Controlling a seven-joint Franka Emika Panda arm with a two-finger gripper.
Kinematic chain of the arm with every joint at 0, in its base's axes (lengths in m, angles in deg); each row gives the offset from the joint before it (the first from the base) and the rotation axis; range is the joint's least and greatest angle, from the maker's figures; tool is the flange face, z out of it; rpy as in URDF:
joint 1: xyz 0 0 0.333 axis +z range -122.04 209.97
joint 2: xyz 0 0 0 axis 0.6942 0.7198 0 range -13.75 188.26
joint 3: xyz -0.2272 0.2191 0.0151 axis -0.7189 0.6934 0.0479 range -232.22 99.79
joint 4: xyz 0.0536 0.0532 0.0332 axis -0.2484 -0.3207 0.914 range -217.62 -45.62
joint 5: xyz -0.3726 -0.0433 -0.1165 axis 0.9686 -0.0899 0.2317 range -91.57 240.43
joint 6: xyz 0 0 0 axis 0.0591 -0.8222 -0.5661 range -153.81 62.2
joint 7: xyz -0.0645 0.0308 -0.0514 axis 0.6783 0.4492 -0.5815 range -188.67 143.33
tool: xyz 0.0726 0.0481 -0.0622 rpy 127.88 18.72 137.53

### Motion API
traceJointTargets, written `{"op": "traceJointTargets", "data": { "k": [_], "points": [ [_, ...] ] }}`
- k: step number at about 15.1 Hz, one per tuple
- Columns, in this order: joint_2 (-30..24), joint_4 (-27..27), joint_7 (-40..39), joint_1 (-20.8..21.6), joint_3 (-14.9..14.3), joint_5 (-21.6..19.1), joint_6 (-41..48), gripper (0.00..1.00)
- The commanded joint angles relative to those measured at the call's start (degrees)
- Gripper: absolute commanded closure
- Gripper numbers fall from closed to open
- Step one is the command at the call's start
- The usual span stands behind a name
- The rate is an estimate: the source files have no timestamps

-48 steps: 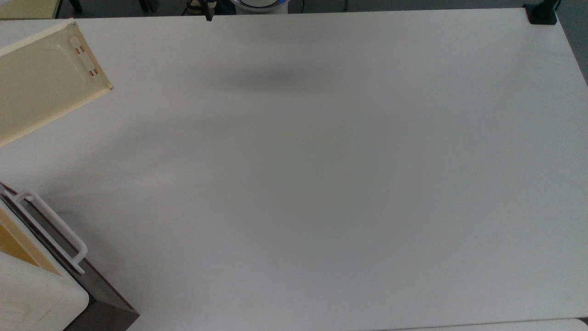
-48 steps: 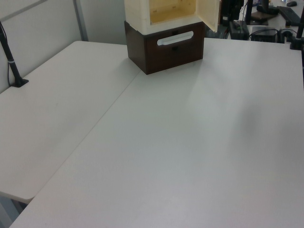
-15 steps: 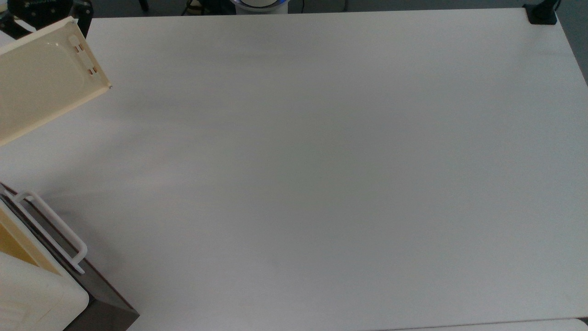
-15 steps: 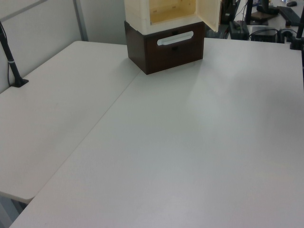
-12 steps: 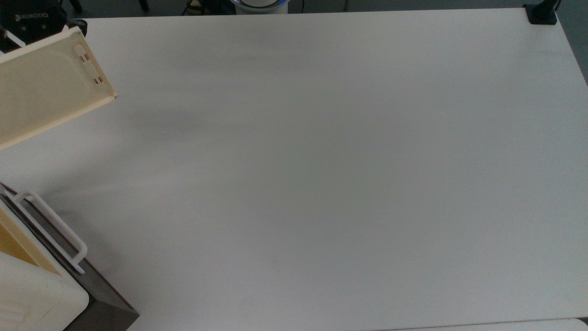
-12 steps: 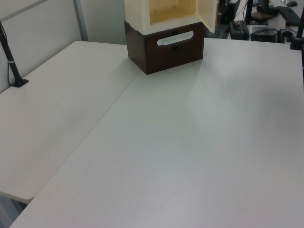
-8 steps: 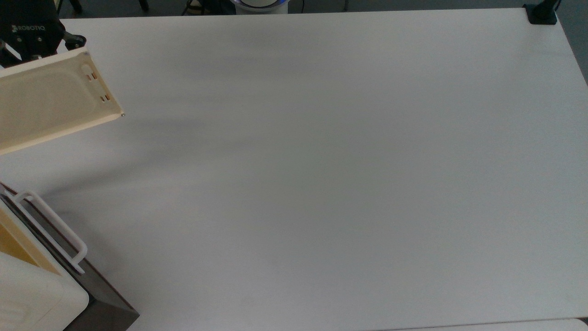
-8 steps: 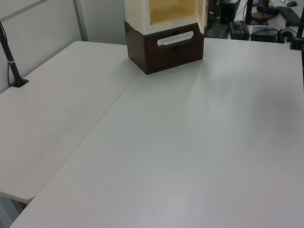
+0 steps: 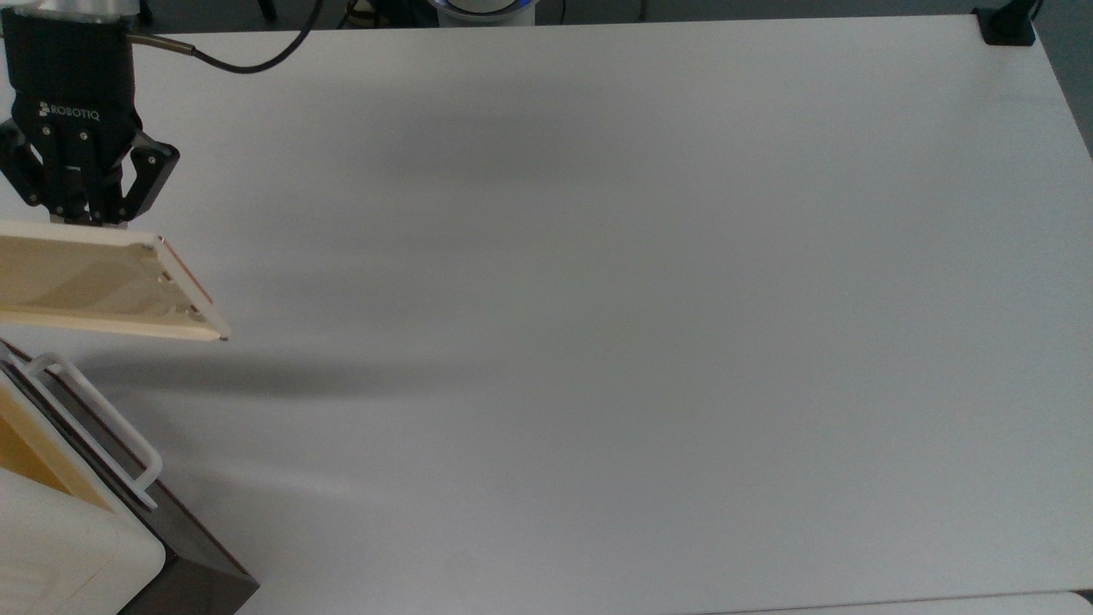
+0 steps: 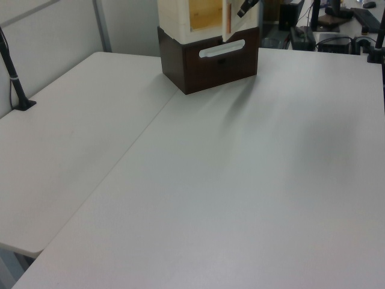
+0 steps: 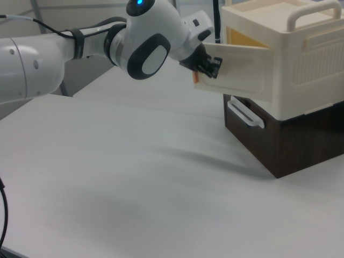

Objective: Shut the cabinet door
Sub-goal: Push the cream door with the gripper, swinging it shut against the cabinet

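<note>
The gripper (image 9: 81, 220) — fingers drawn together, grasping nothing — pressed against the half-open cabinet door (image 9: 94, 286).

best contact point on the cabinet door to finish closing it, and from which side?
Push rather than grip: the cabinet door is a thin flat panel, partly swung toward the cream cabinet. Press on its outer face near the free edge, far from the hinge, where leverage is likely best. The gripper already sits against that face, on the top view's upper side. Keep clear of the white loop rail below.
</note>
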Motion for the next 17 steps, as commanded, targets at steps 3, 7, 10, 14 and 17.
{"op": "traceJointTargets", "data": {
  "k": [3,7,10,14,17],
  "points": [
    [8.1,5.8,14.2,1.6,-0.5,-1.0,-13.7,0.85],
    [11.3,7.5,18.4,1.5,-0.4,-1.0,-19.9,0.85],
    [13.9,11.3,20.5,1.1,-0.6,-1.0,-20.0,0.85],
    [17.1,15.4,21.9,0.1,-1.1,-0.8,-20.0,0.85],
    [19.3,15.5,22.3,0.0,-1.1,-0.9,-24.9,0.85]
  ]
}}
